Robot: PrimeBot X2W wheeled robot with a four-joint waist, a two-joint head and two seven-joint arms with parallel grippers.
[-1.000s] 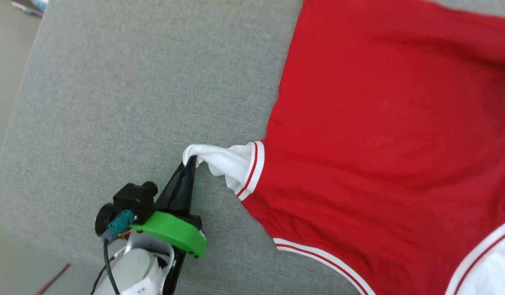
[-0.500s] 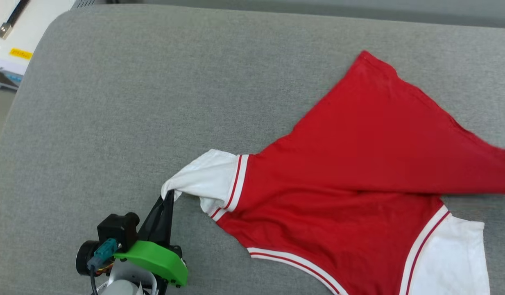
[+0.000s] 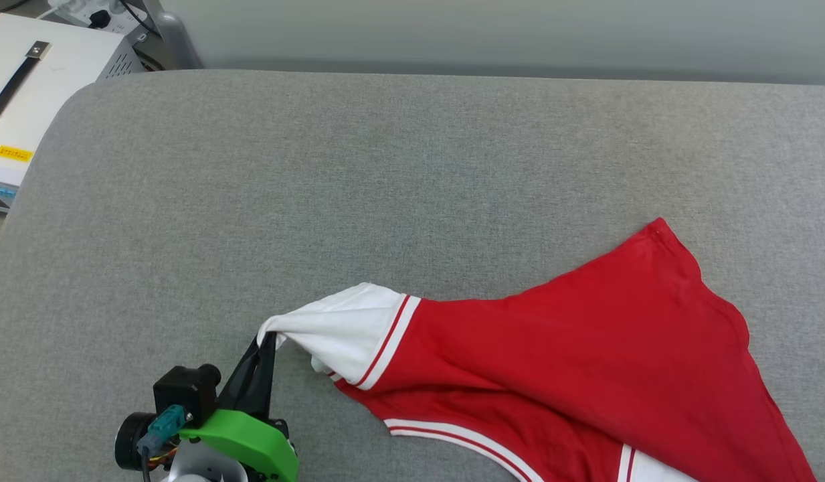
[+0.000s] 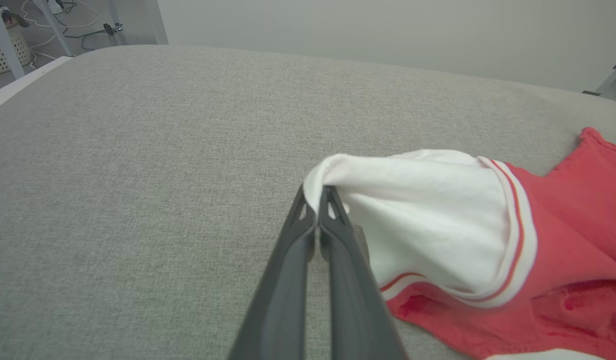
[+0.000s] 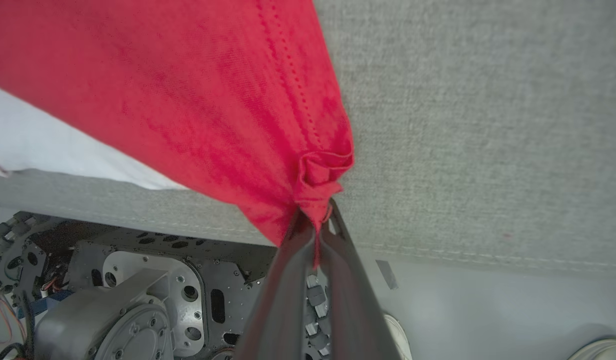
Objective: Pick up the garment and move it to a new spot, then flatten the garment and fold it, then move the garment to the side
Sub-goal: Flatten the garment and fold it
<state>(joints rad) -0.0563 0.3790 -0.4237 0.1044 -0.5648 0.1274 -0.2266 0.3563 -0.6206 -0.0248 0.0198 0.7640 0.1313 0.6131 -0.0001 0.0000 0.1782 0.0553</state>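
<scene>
- Since a second ago, garment (image 3: 573,361) has bunched up, drawn nearer.
- Left gripper (image 3: 270,337) pinches sleeve (image 3: 338,328); right gripper (image 5: 318,222) pinches hem (image 5: 322,175), likely for dragging.

My view has tipped up, so everything sits lower than it did: the counter's (image 3: 385,167) far edge, the wall (image 3: 452,33) and a white box (image 3: 44,87) well beyond my left claw (image 3: 268,340) have come in. The shirt (image 3: 586,355) itself has changed shape. A second ago it lay spread wide to the right of that claw; now it is drawn into a narrower wedge, one red corner peaking far to the right. The sleeve (image 3: 338,328) at the claw's tips was bunched; now it is pulled out into a cone.
</scene>
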